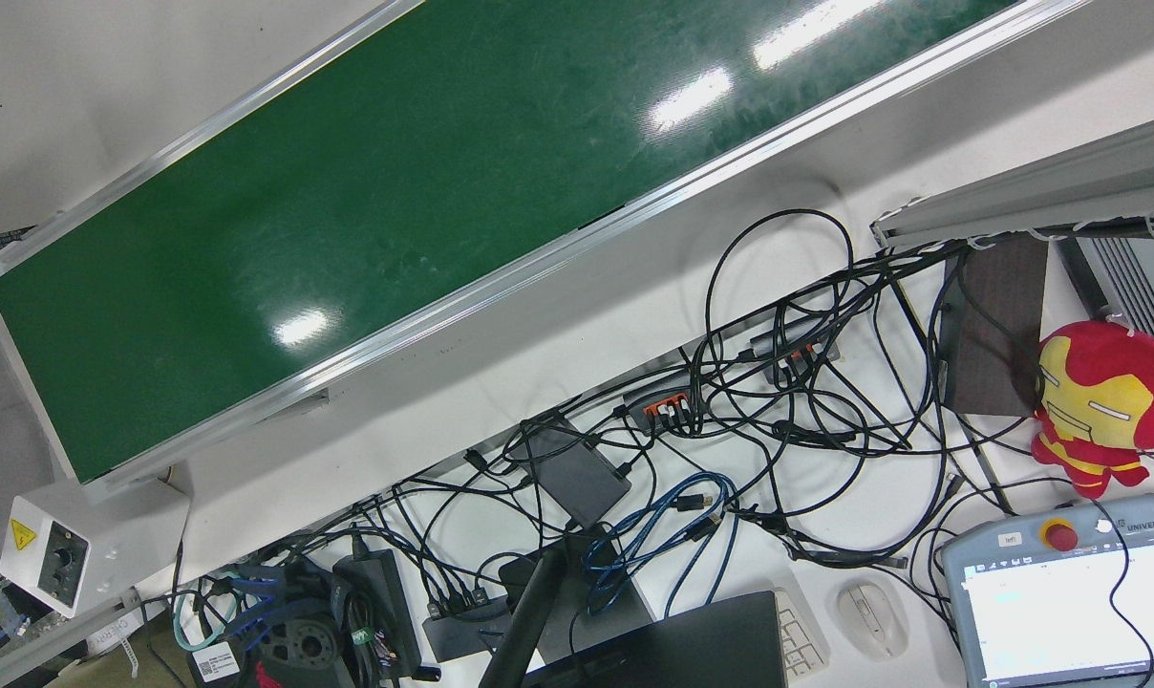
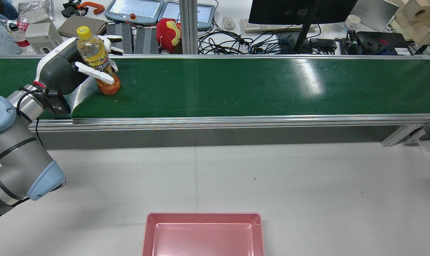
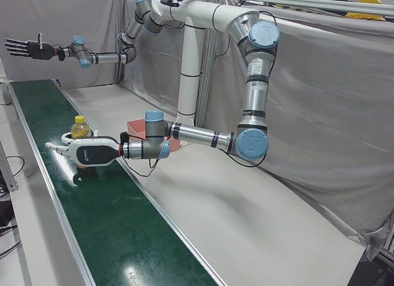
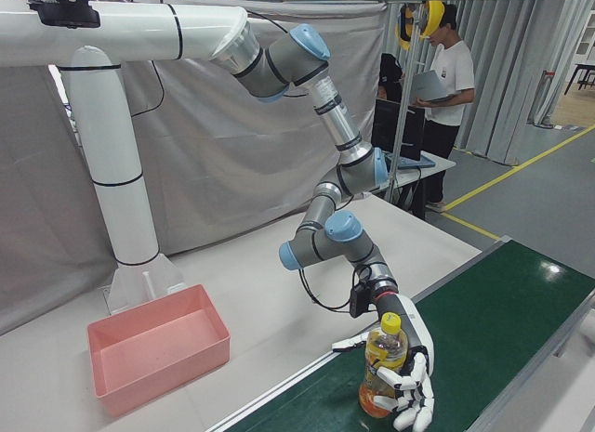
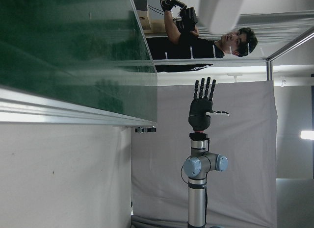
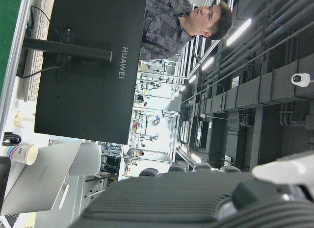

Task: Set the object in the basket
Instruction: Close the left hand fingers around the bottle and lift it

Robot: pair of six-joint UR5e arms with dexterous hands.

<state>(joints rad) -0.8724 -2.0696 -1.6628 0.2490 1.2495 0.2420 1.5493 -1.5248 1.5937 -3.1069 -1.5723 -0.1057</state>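
Note:
A bottle of orange drink with a yellow cap (image 2: pixel 95 49) stands slightly tilted on the green conveyor belt (image 2: pixel 236 85) at its left end. My left hand (image 2: pixel 63 67), white-fingered, is closed around it, with fingers wrapping its lower half. This shows in the right-front view (image 4: pixel 409 381), bottle (image 4: pixel 383 350), and in the left-front view (image 3: pixel 89 152), bottle (image 3: pixel 79 127). The pink basket (image 2: pixel 203 217) sits empty on the table at the near edge, well apart from the belt. My right hand (image 3: pixel 28 49), black, is raised high over the belt's far end, fingers spread, and holds nothing.
An aluminium rail (image 2: pixel 218 121) edges the belt toward the grey table (image 2: pixel 272 170). Behind the belt are a monitor (image 2: pixel 300 10), cables, teach pendants and a red plush toy (image 2: pixel 168 32). People stand beyond the station (image 4: pixel 446 70).

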